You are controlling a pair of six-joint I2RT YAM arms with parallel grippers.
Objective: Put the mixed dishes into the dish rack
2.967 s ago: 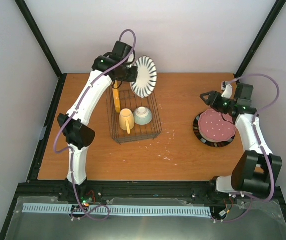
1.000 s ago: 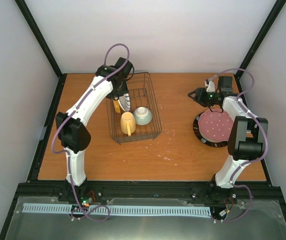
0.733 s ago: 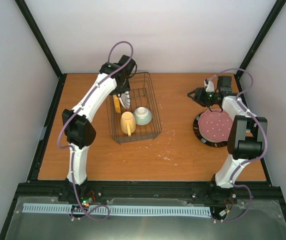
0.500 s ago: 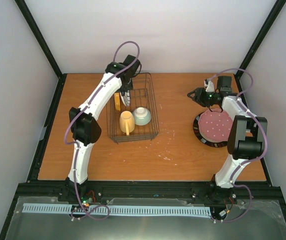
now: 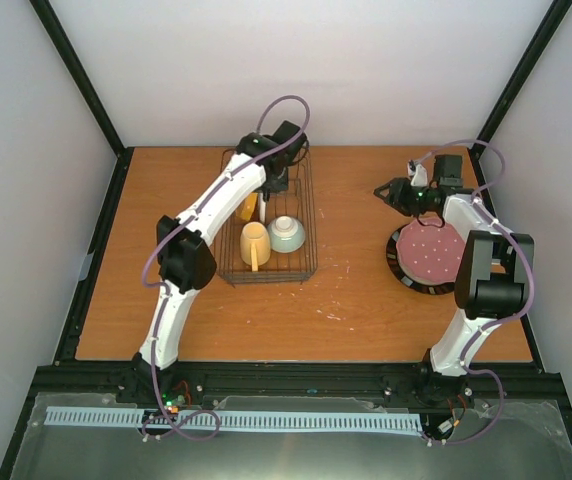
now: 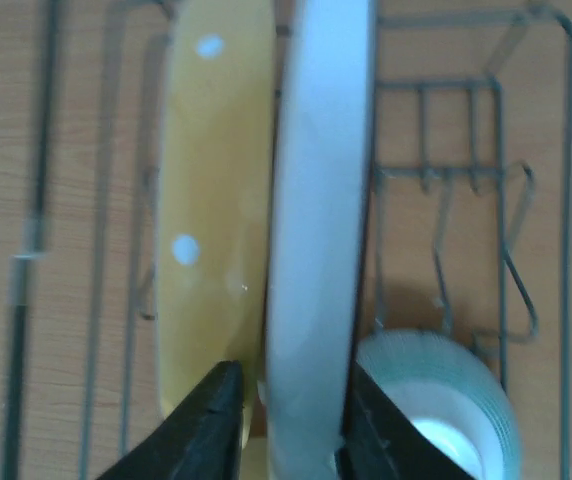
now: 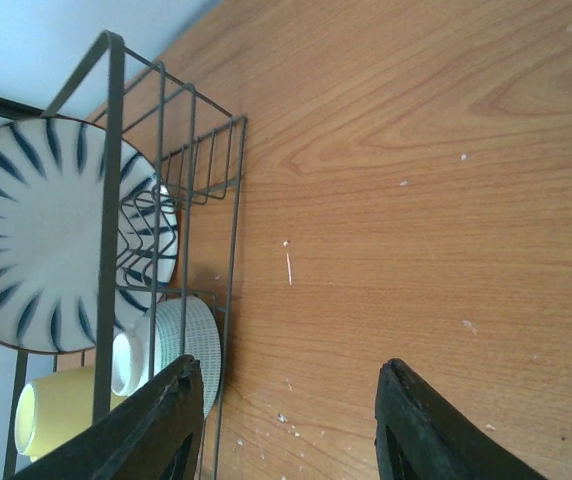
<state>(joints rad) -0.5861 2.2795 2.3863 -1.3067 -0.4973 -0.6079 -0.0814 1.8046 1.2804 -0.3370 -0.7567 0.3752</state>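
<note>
- The dish rack (image 5: 284, 266) sits on the desk (image 5: 356, 300), toward the back left; the left arm reaches over it from the near side.
- The left end effector (image 6: 291, 378) points down into the far part of the rack; its fingers (image 6: 211, 430) straddle the rim of the white striped plate (image 6: 318, 220), one on each side; the jaws stand narrow, about as wide as the plate is thick; whether they press on the rim or stand just clear of it I cannot tell.
- The striped plate stands on edge among the upright dividers; the orange-yellow dotted plate (image 6: 211, 200) stands on edge just beside it, the two faces nearly touching.
- The pale blue-green bowl (image 5: 286, 233) sits in the nearer part of the rack; the cream-yellow mug (image 5: 253, 243) sits just beside it on the left, its handle toward the near edge.
- The right end effector (image 7: 286, 420) hovers over bare desk, well apart from the rack and turned toward it; its fingers are spread wide with nothing between them; its camera sees the striped plate's face through the wires.
- The pink plate (image 5: 431, 250) lies flat on the black plate (image 5: 406, 277) on the right side of the desk, near the right arm; both are outside the rack.
</note>
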